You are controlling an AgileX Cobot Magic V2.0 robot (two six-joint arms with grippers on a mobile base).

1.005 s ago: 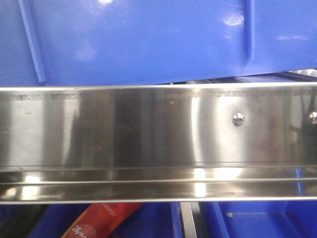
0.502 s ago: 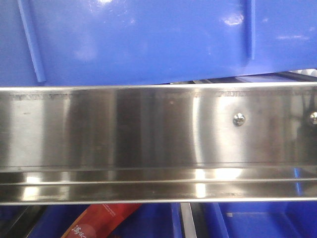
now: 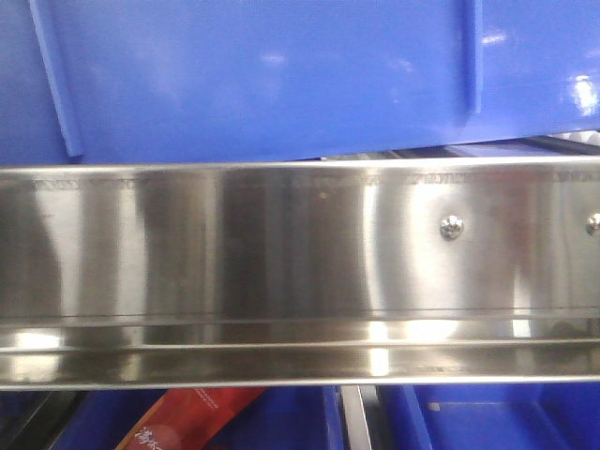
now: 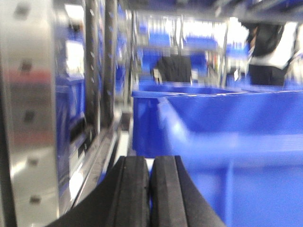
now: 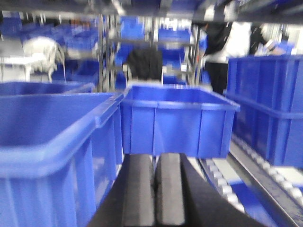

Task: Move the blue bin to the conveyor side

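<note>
Blue bin (image 3: 281,84): pictured filling the top of the front view, glossy wall and two raised ribs on show, directly above and behind the stainless-steel rail (image 3: 281,244). Met the rail's top edge at the left; showed a thin dark gap under its bottom edge toward the right.

Rail: spanned the frame from side to side, with two screws (image 3: 452,225) near its right end. Glimpsed under its lower edge: more blue totes (image 3: 487,417) and a red packet (image 3: 197,417) with white lettering, lying at a slant.

Left tool (image 4: 149,189): caught low in a blurred wrist view, black pads pressed together with nothing between them. Flanked by a steel upright (image 4: 28,118) studded with screws on one side and a large blue wall (image 4: 227,142) with a thick rim on the other. Possibly the same bin; impossible to tell.

Right tool (image 5: 154,189): likewise closed, pads touching, gripping nothing. Sat low between a near tote (image 5: 47,142) at the left of the view and a roller track (image 5: 227,182) at the lower right. Faced a second tote (image 5: 177,123) straight ahead, with a stacked pair (image 5: 265,109) at the right edge. Seen blurred beyond: shelving full of blue totes and a standing figure (image 5: 220,42) in a white top.
</note>
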